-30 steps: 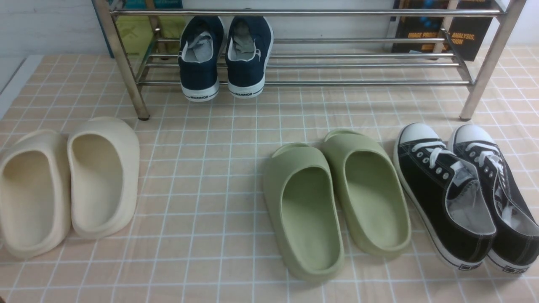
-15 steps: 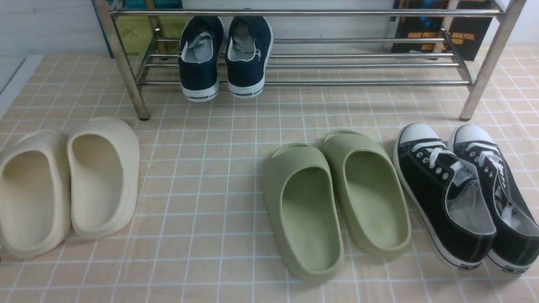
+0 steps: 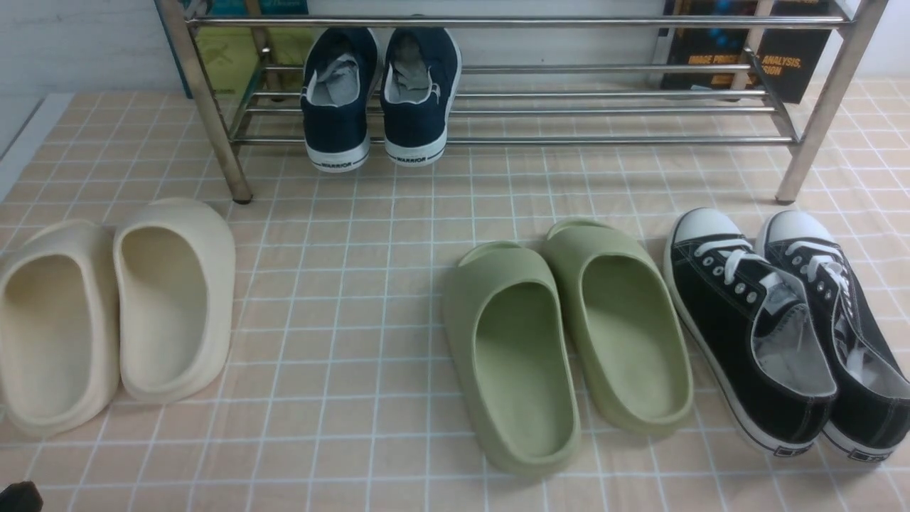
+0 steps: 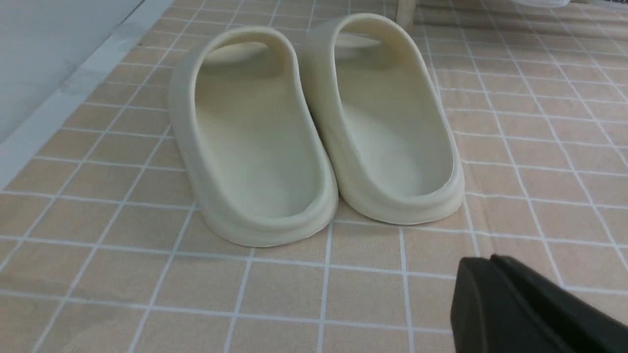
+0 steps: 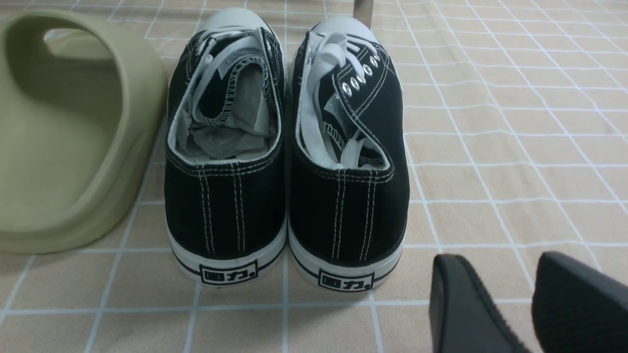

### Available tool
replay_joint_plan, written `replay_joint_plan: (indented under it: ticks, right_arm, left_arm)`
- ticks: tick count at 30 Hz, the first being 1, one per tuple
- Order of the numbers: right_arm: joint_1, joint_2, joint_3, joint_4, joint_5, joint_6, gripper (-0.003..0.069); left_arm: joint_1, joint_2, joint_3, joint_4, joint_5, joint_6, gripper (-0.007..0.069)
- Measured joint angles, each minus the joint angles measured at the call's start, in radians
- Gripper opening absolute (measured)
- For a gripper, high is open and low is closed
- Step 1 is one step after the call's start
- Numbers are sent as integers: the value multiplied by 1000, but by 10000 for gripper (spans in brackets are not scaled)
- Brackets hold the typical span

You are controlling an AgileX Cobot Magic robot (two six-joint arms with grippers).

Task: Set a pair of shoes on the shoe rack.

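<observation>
The pair of navy-blue slip-on shoes, one (image 3: 335, 99) beside the other (image 3: 419, 92), stands on the lower bars of the steel shoe rack (image 3: 604, 140) at its left part, heels towards me, showing "WARRIOR". My left gripper (image 4: 490, 260) is shut and empty, low over the cloth just in front of the cream slides; a dark bit of it shows in the front view's corner (image 3: 18, 498). My right gripper (image 5: 500, 262) is open and empty, behind the heels of the black sneakers. Neither gripper touches a shoe.
Cream slides (image 3: 114, 306) lie front left, also in the left wrist view (image 4: 314, 127). Green slides (image 3: 561, 334) lie in the middle. Black lace-up sneakers (image 3: 775, 320) lie front right, also in the right wrist view (image 5: 284, 147). Books (image 3: 746, 50) stand behind the rack.
A dark bit of my left gripper has come into the bottom left corner of the front view. The shoes have not moved.
</observation>
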State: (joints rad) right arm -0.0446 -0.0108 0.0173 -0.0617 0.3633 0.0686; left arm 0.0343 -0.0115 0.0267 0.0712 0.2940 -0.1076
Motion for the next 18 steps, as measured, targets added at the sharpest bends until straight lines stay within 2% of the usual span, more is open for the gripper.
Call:
replay_joint_plan:
  ticks: [7, 18]
  right_arm:
    - [0, 0, 0, 0, 0, 0, 239]
    - [0, 0, 0, 0, 0, 0, 239]
  left_arm:
    - [0, 0, 0, 12, 58, -13, 26]
    - [0, 0, -1, 15, 65, -12, 29]
